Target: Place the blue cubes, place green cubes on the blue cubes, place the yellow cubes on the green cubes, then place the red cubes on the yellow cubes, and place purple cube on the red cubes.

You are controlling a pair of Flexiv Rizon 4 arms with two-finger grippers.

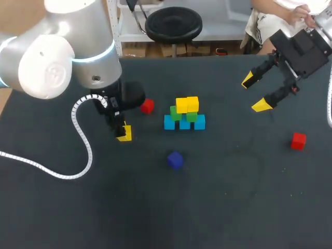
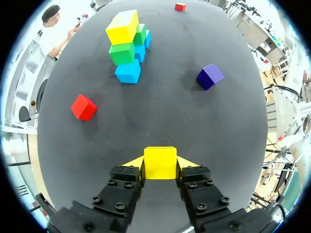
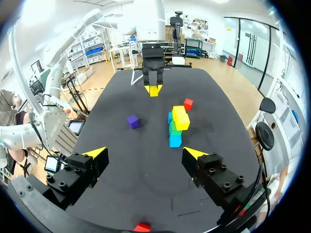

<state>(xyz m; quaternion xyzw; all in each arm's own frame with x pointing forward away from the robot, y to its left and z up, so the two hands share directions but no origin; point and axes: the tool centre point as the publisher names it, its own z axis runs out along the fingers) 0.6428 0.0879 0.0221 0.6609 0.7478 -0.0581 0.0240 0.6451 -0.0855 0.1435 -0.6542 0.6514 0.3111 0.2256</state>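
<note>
Dark table (image 1: 218,207) under us, and here's our count: three blue cubes (image 1: 184,123) in a row at the middle, two green cubes (image 1: 176,112) on them, two yellow cubes (image 1: 181,105) on top. A third yellow cube (image 2: 160,160) is pinched between the fingers of our left gripper (image 2: 160,166), low near the table, left of the stack. One red cube (image 1: 147,106) lies between that gripper and the stack, and a second red cube (image 1: 298,140) lies well off to the right. One purple cube (image 1: 175,160) lies alone in front of the stack. Our right gripper (image 1: 256,92) hangs at the far right, fingers spread wide, holding nothing.

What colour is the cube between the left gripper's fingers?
Yellow. The cube shows best in the left wrist view.
</note>
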